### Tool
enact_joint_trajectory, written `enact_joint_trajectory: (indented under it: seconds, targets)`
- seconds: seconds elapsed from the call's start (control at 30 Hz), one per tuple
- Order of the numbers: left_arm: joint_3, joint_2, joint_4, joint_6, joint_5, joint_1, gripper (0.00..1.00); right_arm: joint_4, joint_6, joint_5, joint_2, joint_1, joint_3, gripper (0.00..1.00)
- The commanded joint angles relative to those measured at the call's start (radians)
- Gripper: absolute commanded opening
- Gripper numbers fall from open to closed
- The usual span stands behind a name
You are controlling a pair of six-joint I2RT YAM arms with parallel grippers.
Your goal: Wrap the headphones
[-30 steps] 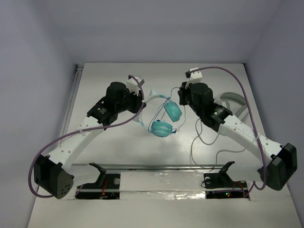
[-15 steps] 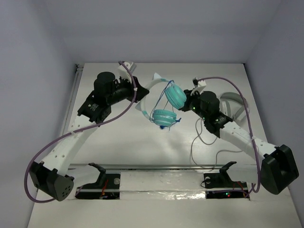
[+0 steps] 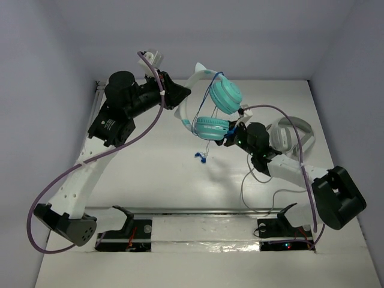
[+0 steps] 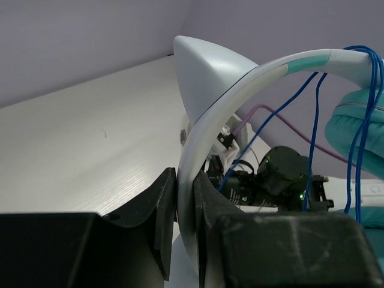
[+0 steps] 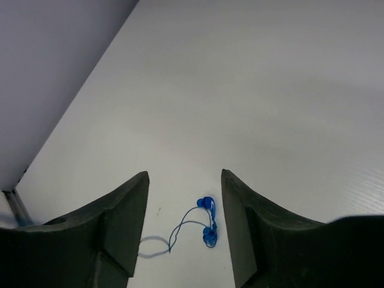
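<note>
headphones [image 3: 227, 96] held up off the surface, left clamped, right let go

You've got the headphones hanging in the air over the far middle of the surface [image 3: 150, 174], gripped by the headband alone. Look: two round teal earcups, one above the other in the top view, and a white headband with a short teal section and a white pointed cat-ear on top. The thin blue cord [image 4: 315, 120] runs in several strands across the band and upper cup. Its loose end [image 5: 207, 225] lies curled on the surface below, well apart from the cups.

Your left end effector [image 4: 185, 198] is clenched on the white headband, with the band pinched edge-on between both fingers. Your right end effector [image 5: 183, 198] is released. Its fingers are spread with nothing between them, and it sits low, just beside the lower earcup and aimed at the cord end.

Versus a second ago: the left arm has swung the headphones up and toward the far wall. The right end effector was closed by the cups and has now opened, and the cord end is now down on the surface. The larger grey-white headset [image 3: 288, 135] and its grey cable [image 3: 252, 180] are on the right, same spot.
</note>
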Motion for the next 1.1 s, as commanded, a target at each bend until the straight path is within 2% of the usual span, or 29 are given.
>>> enact_joint_trajectory:
  seconds: [0.0, 0.03, 0.1, 0.13, 0.23, 0.27, 0.33, 0.37, 0.47, 0.63, 0.83, 1.07]
  targets:
    - [0.093, -0.003, 0.054, -0.064, -0.007, 0.002, 0.00, 0.152, 0.045, -0.015, -0.031, -0.001, -0.054, 0.58]
    - [0.102, 0.002, 0.053, -0.066, -0.008, 0.002, 0.00, 0.152, 0.055, -0.007, -0.042, -0.001, -0.066, 0.54]
    - [0.122, 0.006, 0.051, -0.075, -0.022, 0.002, 0.00, 0.114, 0.079, 0.060, -0.091, -0.001, -0.084, 0.12]
    - [0.130, 0.012, 0.047, -0.078, -0.028, 0.002, 0.00, 0.077, 0.085, 0.080, -0.114, -0.001, -0.091, 0.00]
    - [0.159, 0.023, 0.042, -0.090, -0.042, 0.011, 0.00, 0.039, 0.093, 0.108, -0.218, -0.001, -0.133, 0.00]
    - [0.163, 0.025, 0.040, -0.092, -0.046, 0.011, 0.00, 0.034, 0.101, 0.117, -0.246, -0.001, -0.149, 0.07]
    - [0.179, 0.029, 0.045, -0.098, -0.051, 0.011, 0.00, 0.034, 0.093, 0.099, -0.307, -0.001, -0.195, 0.33]
    - [0.185, 0.034, 0.048, -0.100, -0.050, 0.011, 0.00, 0.034, 0.089, 0.091, -0.313, -0.001, -0.202, 0.52]
    - [0.202, 0.042, 0.050, -0.101, -0.053, 0.011, 0.00, 0.047, 0.084, 0.047, -0.272, -0.001, -0.207, 0.65]
    - [0.214, 0.048, 0.043, -0.100, -0.066, 0.011, 0.00, 0.124, 0.090, -0.007, -0.165, 0.022, -0.206, 0.74]
    - [0.209, 0.048, 0.050, -0.104, -0.066, 0.011, 0.00, 0.242, 0.093, 0.022, 0.028, 0.031, -0.160, 0.74]
    - [0.223, 0.057, 0.042, -0.100, -0.063, 0.011, 0.00, 0.377, 0.079, -0.036, 0.242, 0.031, -0.082, 0.73]
